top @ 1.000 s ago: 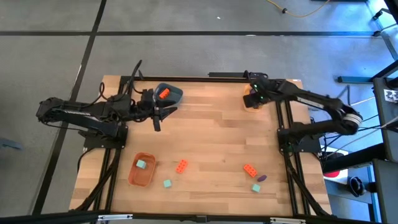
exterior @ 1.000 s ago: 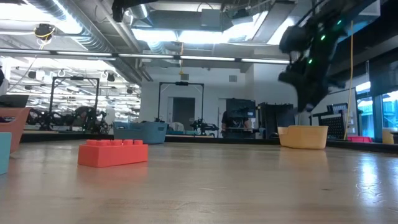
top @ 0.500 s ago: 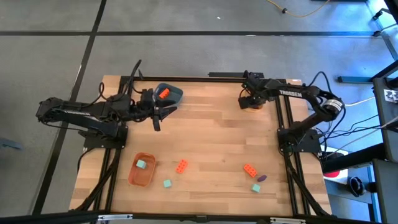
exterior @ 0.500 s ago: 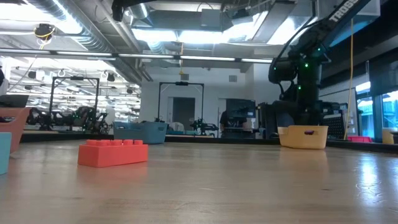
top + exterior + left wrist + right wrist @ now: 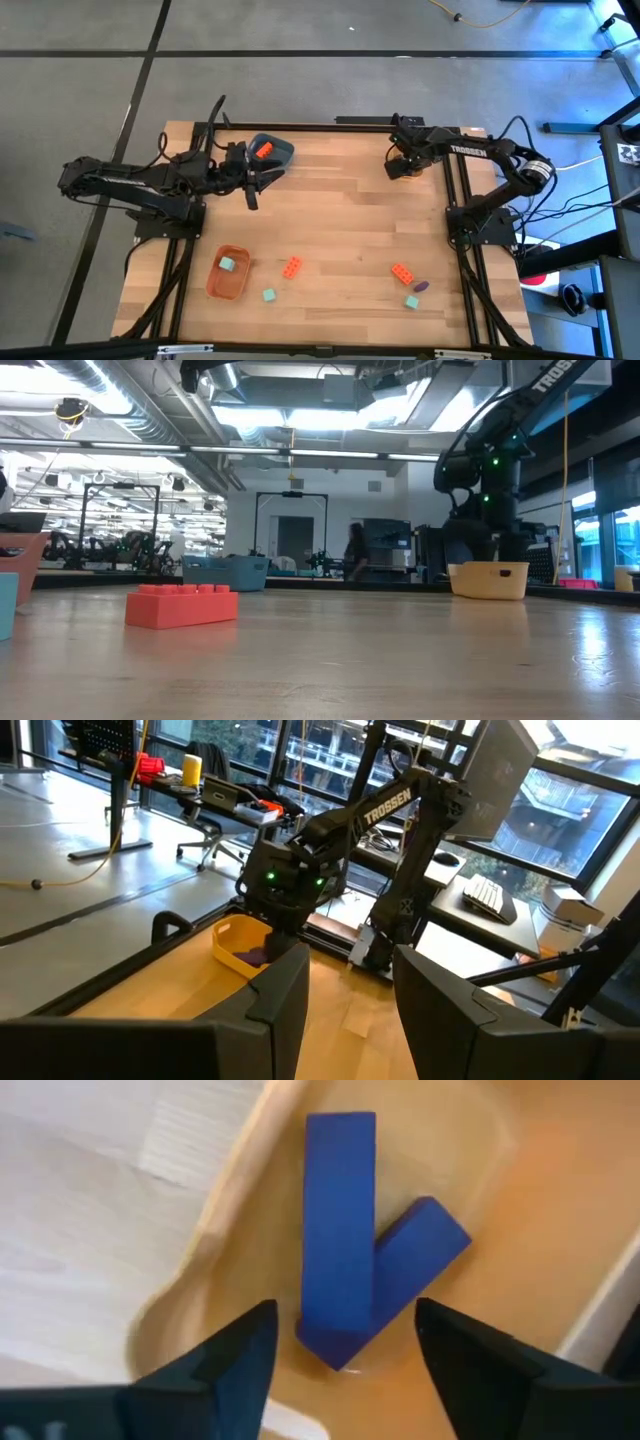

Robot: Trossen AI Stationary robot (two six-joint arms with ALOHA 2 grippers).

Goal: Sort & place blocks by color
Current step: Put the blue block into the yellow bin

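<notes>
From above, the right gripper [image 5: 400, 165] is hanging over the yellow bowl [image 5: 408, 170] at the table's [image 5: 350, 220] far right corner, while the left gripper [image 5: 262, 178] is waiting beside the dark blue bowl [image 5: 281, 154], which is holding an orange-red block [image 5: 264, 151]. Near the front edge, a teal block [image 5: 228, 264] is sitting in the orange bowl [image 5: 228, 274]; another teal block [image 5: 269, 295], an orange-red brick [image 5: 292, 266], a second orange-red brick [image 5: 402, 272], a purple block [image 5: 421, 286] and a teal block near it [image 5: 411, 301] are lying loose on the wood.

At table height, the right arm is standing directly above the yellow bowl, and one orange-red brick is lying in the foreground.

In the left wrist view, the left fingers [image 5: 288, 990] are standing apart with nothing between them.

In the right wrist view, the right fingers [image 5: 240, 1355] are standing spread and empty above two blocks [image 5: 340, 1240] in the yellow bowl, one apparently leaning across the other; they look deep blue here, probably purple.
</notes>
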